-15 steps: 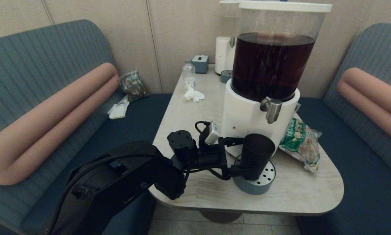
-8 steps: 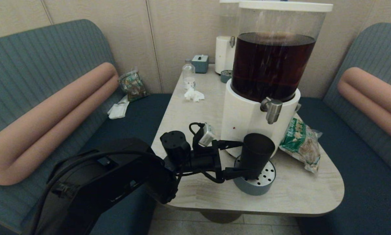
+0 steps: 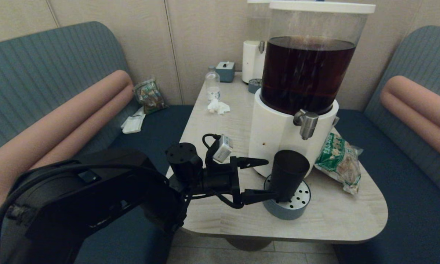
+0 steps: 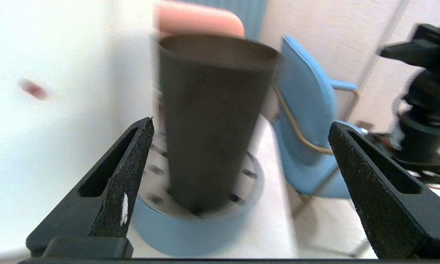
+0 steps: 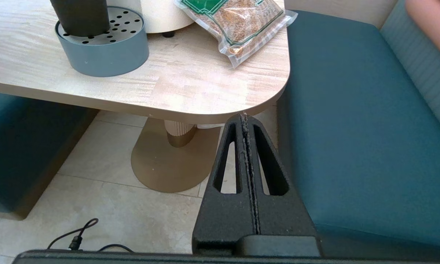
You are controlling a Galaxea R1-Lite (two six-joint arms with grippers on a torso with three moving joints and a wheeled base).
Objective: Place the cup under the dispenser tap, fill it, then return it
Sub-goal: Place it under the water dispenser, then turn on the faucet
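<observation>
While the cup [image 3: 287,174] stands upright on the perforated drip tray [image 3: 297,207], free of any grip, the left gripper [image 3: 258,178] sits just beside it with fingers spread wide. The dispenser tap [image 3: 306,123] hangs above and toward the robot's right of the cup's mouth — a pour risks clipping the rim or missing, judging by the head view. One finger [image 3: 258,196] lies near the cup's base; a sideways sweep could topple it. The right gripper [image 5: 246,146], pressed together, hangs off the table [image 5: 168,88] edge.
</observation>
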